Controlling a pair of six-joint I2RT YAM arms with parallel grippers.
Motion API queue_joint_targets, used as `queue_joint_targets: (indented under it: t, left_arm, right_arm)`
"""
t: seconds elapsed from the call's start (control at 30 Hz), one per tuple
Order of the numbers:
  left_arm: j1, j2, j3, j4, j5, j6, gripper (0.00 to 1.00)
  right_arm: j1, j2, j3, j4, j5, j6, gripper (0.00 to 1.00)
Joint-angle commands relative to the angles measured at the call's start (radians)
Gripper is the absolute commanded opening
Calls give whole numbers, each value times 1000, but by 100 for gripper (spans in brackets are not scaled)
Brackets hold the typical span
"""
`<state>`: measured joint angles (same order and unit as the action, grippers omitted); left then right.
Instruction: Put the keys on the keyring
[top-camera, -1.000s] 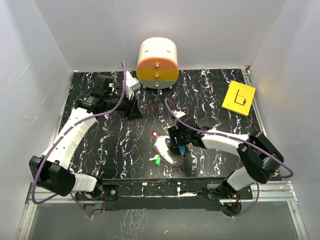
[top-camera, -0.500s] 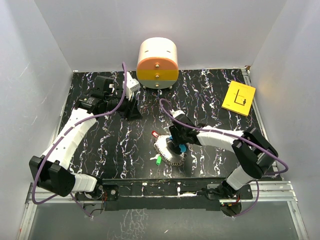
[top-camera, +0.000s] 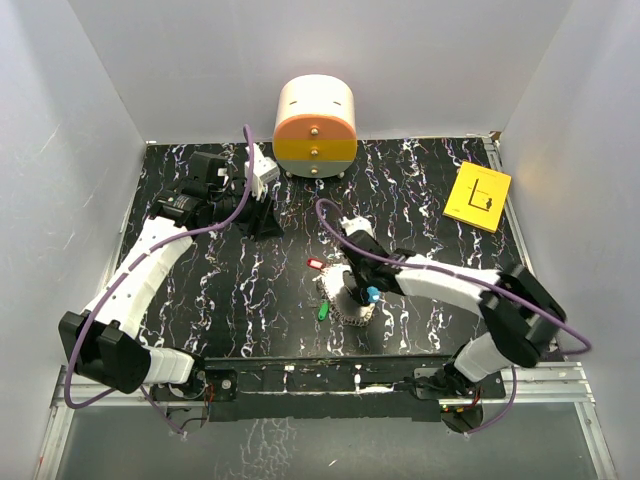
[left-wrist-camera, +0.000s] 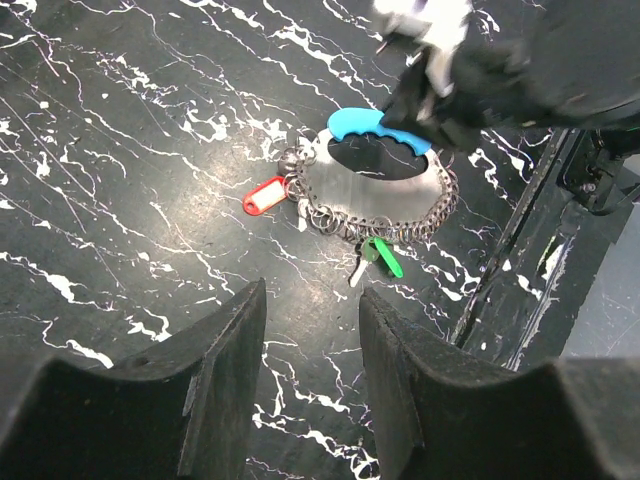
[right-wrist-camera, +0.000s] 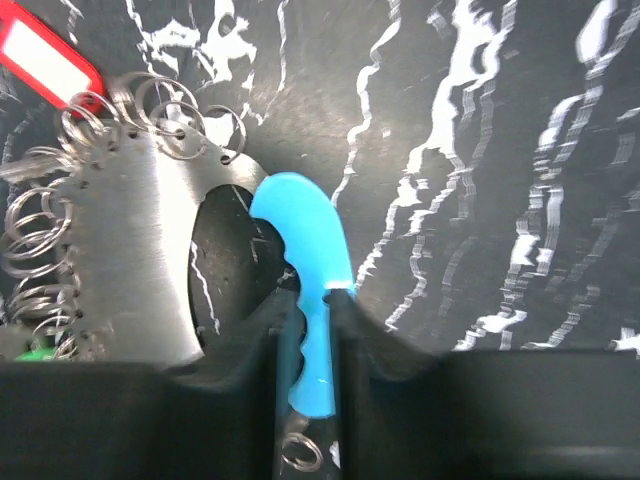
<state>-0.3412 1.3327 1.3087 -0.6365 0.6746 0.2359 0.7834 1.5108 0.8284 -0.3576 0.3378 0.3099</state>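
Observation:
The keyring is a flat metal plate edged with several small rings and fitted with a curved blue handle. My right gripper is shut on that blue handle. A red tag hangs off the plate's far-left edge, and a green key lies at its near-left edge. In the left wrist view I see the red tag, the green key and the blue handle. My left gripper hovers open and empty at the table's back left.
A round orange-and-cream drawer unit stands at the back centre. A yellow card lies at the back right. The black marbled table ends in a metal rail near the arm bases.
My right gripper has closed onto the blue handle. The keyring has shifted slightly right and turned, carrying the red tag and green key with it. The left arm has stayed still.

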Motion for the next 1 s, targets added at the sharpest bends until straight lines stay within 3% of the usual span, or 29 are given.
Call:
queue_joint_targets:
  t: [0.0, 0.13, 0.23, 0.27, 0.37, 0.43, 0.7, 0.97]
  left_arm:
    - [9, -50, -2, 5, -1, 10, 41]
    - [10, -45, 9, 12, -1, 2, 41]
    - [11, -43, 11, 21, 4, -7, 41]
    - [11, -42, 9, 23, 9, -8, 41]
    - [11, -49, -12, 41, -6, -18, 41]
    - [13, -56, -24, 47, -26, -22, 41]
    - [34, -90, -29, 34, -55, -15, 40]
    - [36, -106, -61, 34, -55, -1, 40]
  right_arm:
    - [1, -224, 23, 21, 133, 16, 11]
    - [1, -367, 66, 10, 180, -23, 10]
    - [1, -382, 96, -24, 182, -54, 12]
    - [1, -372, 101, -33, 151, -62, 15]
    - [1, -307, 94, -31, -28, -54, 39]
    - [2, -262, 75, -8, -121, -29, 43]
    - [3, -160, -14, 144, -409, 59, 41]
    - [4, -102, -37, 170, -514, 199, 37]
